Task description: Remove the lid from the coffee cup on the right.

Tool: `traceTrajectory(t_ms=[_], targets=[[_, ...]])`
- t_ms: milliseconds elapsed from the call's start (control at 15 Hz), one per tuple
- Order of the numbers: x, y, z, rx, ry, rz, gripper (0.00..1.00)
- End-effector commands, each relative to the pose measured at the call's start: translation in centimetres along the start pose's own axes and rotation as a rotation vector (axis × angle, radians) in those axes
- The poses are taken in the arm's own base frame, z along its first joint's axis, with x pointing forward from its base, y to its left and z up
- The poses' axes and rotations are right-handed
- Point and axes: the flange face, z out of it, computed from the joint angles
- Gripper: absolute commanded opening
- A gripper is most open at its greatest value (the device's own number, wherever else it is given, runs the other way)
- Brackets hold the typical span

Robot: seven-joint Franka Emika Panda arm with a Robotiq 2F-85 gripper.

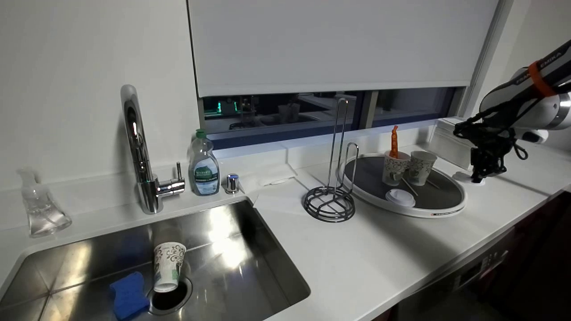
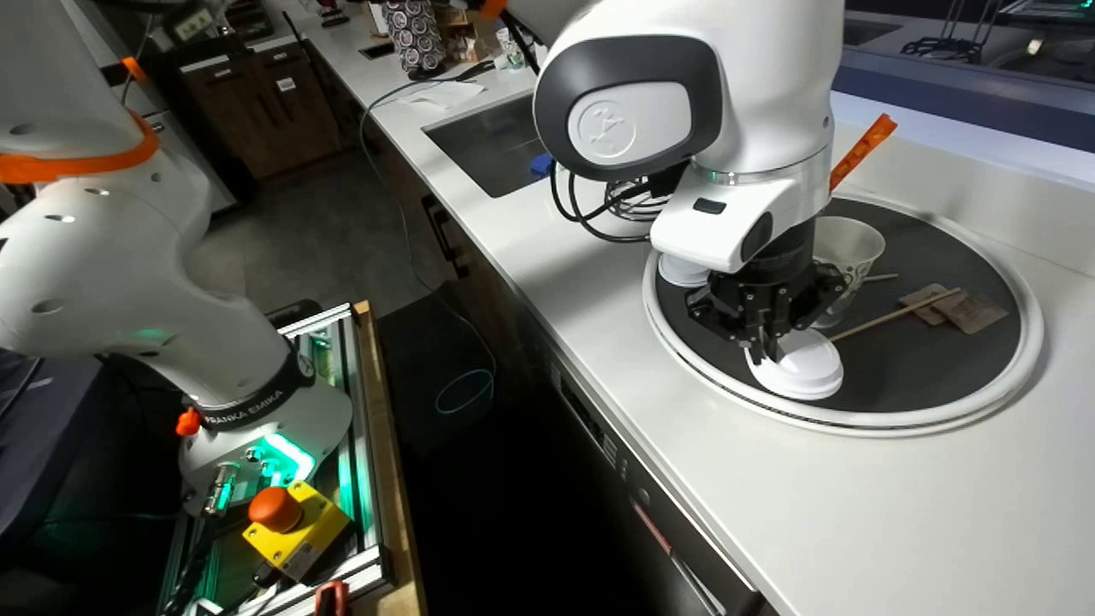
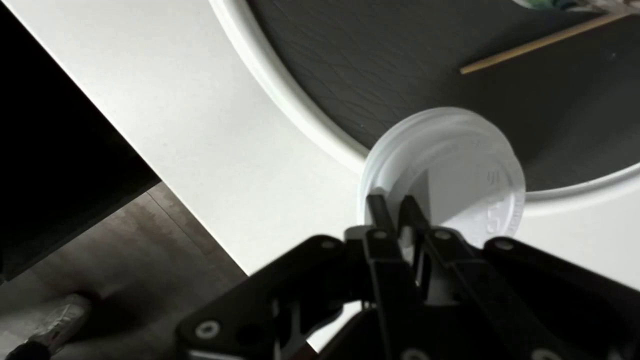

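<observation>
My gripper is shut on a white round lid near its edge, in the wrist view (image 3: 393,200) and in both exterior views (image 1: 478,179) (image 2: 767,349). The lid (image 3: 467,165) hangs in the air over the rim of the round tray; it also shows in both exterior views (image 1: 463,178) (image 2: 802,370). The right-hand coffee cup (image 1: 422,167), pale with a printed pattern, stands upright on the tray. Its mouth is open in an exterior view (image 2: 849,251). Only a sliver of a cup shows at the wrist view's top right.
The round tray (image 1: 439,213) also bears a cup (image 1: 392,171) with an orange item in it, a second white lid (image 1: 400,197), wooden sticks (image 2: 898,314) and paper packets (image 2: 967,310). A wire stand (image 1: 329,209) and a sink (image 1: 241,285) lie further along the counter.
</observation>
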Motion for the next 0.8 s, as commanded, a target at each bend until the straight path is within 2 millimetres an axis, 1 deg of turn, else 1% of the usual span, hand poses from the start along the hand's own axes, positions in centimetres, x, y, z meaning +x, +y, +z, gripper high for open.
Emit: traceTrajectory(t_ms=[0,200,333,600,733], targets=[[-1.0,-0.2,2.1,0.002,0.005,0.039,0.02],[-1.0,-0.6,3.7,0.009,0.025,0.059,0.02],[-1.6,-1.7,4.2,0.051,0.034,0.064,0.02],[-2.1,-4.9,3.1,0.176,0.048,0.096,0.02],[-2.3,-6.3,3.3,0.191,0.057,0.11,0.02]])
